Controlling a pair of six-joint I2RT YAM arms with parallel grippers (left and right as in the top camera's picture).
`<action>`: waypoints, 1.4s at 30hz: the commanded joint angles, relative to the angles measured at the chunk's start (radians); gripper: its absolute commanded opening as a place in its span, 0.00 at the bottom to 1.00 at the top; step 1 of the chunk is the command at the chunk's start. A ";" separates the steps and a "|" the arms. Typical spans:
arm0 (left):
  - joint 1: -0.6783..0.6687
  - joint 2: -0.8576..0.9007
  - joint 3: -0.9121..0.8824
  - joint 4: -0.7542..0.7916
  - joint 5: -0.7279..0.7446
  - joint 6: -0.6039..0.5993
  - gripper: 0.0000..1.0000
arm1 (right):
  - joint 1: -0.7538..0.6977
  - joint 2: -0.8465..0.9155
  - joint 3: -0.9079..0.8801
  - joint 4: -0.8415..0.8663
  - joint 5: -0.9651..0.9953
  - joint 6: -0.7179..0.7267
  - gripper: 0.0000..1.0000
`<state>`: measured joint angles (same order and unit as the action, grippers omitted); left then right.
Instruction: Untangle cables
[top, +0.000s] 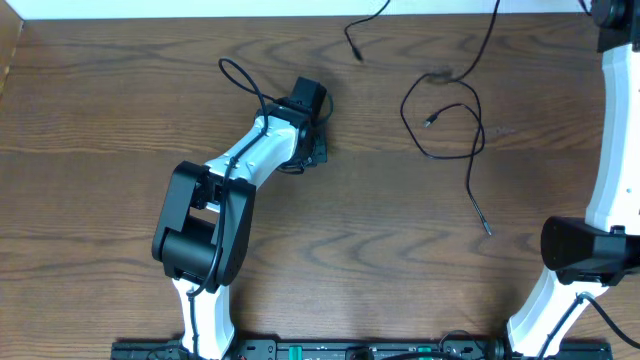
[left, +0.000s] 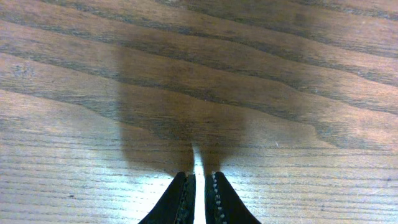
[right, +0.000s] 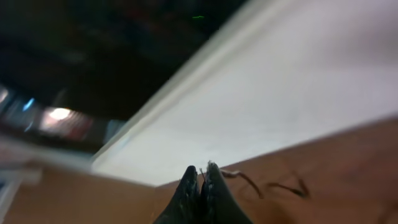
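Note:
A thin black cable (top: 444, 128) lies in loose loops on the wooden table at the right, with one end plug (top: 487, 230) nearer the front. One strand rises out of the overhead view at the top (top: 492, 20). A white cable does not show clearly. My left gripper (top: 316, 148) is left of centre, well away from the loops. In the left wrist view it (left: 200, 176) is shut and empty above bare wood. My right gripper (right: 202, 168) is raised off the top right. It is shut on a thin cable strand (right: 239, 177) that trails down to the table.
Another thin black cord (top: 353, 38) hangs in from the top edge at centre. A white wall borders the far table edge (right: 298, 74). The right arm's base and link (top: 600, 200) stand along the right edge. The left arm's body (top: 210, 220) is at the front left.

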<state>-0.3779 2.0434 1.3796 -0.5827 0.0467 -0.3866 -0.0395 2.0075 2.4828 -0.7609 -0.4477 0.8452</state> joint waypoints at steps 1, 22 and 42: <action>0.001 -0.021 -0.013 -0.003 -0.006 0.013 0.13 | 0.006 -0.018 0.009 -0.006 0.161 -0.004 0.01; 0.001 -0.021 -0.014 0.000 -0.006 0.013 0.13 | -0.360 -0.221 0.010 0.079 0.107 -0.031 0.01; 0.001 -0.021 -0.014 0.007 0.000 0.012 0.13 | -0.733 -0.124 0.008 -0.300 0.521 -0.216 0.01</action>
<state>-0.3775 2.0434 1.3746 -0.5777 0.0471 -0.3866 -0.7658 1.8442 2.4897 -1.0645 -0.0452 0.6975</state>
